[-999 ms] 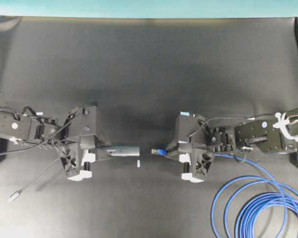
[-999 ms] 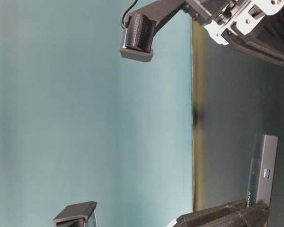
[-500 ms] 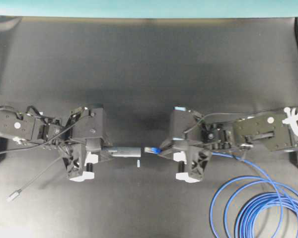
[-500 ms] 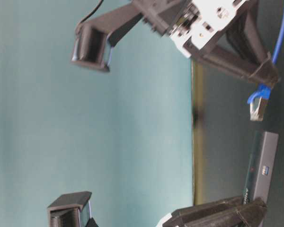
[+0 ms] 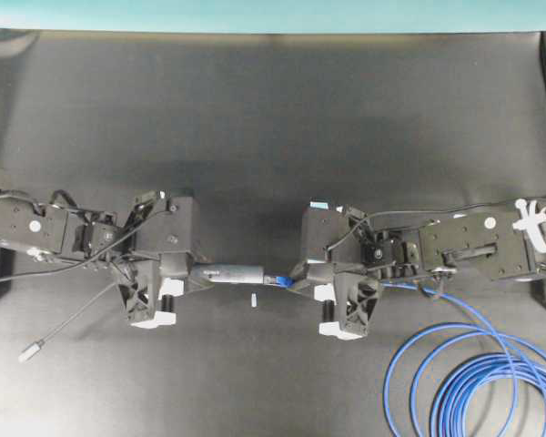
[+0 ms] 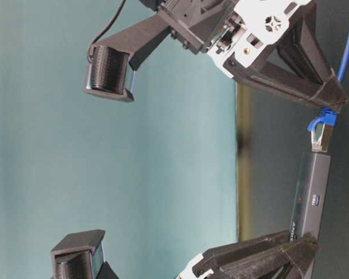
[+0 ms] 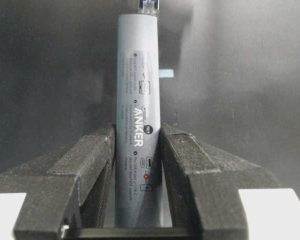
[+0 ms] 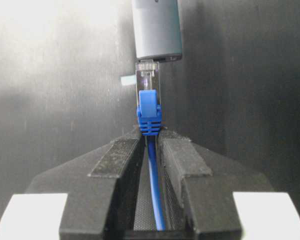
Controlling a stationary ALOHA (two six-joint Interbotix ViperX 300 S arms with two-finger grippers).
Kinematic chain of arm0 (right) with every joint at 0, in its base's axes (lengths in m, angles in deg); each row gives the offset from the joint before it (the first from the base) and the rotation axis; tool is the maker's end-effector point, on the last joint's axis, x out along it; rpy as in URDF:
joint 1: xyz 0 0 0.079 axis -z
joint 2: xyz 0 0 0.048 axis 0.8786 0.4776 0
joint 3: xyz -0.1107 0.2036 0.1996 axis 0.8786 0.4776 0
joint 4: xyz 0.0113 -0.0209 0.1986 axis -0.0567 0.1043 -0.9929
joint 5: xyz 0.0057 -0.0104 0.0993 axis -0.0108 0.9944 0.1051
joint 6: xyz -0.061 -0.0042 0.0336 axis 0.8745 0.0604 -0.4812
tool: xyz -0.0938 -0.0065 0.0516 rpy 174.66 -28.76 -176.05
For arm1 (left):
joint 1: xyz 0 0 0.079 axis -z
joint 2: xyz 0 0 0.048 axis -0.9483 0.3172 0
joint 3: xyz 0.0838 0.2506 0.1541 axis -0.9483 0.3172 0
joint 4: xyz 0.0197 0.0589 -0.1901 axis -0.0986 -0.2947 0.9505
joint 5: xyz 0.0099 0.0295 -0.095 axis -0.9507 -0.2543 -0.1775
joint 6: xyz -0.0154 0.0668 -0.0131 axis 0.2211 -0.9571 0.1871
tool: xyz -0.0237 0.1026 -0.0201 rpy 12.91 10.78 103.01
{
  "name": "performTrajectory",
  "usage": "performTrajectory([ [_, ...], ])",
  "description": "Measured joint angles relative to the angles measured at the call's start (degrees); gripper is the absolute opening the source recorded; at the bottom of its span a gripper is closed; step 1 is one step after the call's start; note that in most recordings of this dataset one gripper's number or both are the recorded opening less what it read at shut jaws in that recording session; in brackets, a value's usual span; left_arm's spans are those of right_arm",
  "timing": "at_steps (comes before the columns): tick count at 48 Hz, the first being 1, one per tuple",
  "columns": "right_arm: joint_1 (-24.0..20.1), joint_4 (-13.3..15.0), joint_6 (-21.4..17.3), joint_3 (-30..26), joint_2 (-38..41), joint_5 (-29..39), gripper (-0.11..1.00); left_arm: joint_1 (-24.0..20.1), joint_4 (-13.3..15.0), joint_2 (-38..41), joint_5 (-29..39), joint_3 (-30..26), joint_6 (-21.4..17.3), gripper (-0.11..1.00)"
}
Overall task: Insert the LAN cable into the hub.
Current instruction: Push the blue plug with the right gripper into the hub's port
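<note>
the black counter (image 5: 273,109) carries blue cable (image 5: 464,382) loops at the right. the left hand (image 5: 193,277) grips the hub (image 5: 237,273) above mid-counter. the right hand (image 5: 300,276) pinches the cable behind its plug (image 8: 148,75), whose tip meets the hub's end.

Your left gripper (image 7: 137,170) clamps the hub (image 7: 138,120) from both sides, its fingers (image 7: 92,165) pressed against the lower part of the bar. The hub stands nearly upright, running from 6 o'clock up to 12 o'clock, printed face toward you with white lettering and small port icons. At 12 o'clock the plug (image 7: 148,6) meets the hub's far end, partly cut off by the frame. A small pale tape mark (image 7: 166,73) lies just beside the hub at 1 o'clock on the dark mat (image 7: 240,75).
</note>
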Motion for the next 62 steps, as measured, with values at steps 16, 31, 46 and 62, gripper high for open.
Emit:
performTrajectory([
  [16,0.2,0.0,0.0,0.0,0.8,0.3,0.1,0.4,0.0,0.1,0.2,0.0,-0.2,0.28],
  [31,0.2,0.0,0.0,-0.6,1.1,0.4,0.1,0.4,0.0,0.3,0.2,0.0,-0.1,0.28],
  [46,0.2,0.0,0.0,-1.5,1.6,0.4,0.1,0.4,0.0,0.4,0.2,0.0,-0.2,0.28],
  [62,0.2,0.1,0.1,-3.3,2.3,4.7,0.1,0.4,0.0,1.5,1.1,-1.7,-2.9,0.28],
])
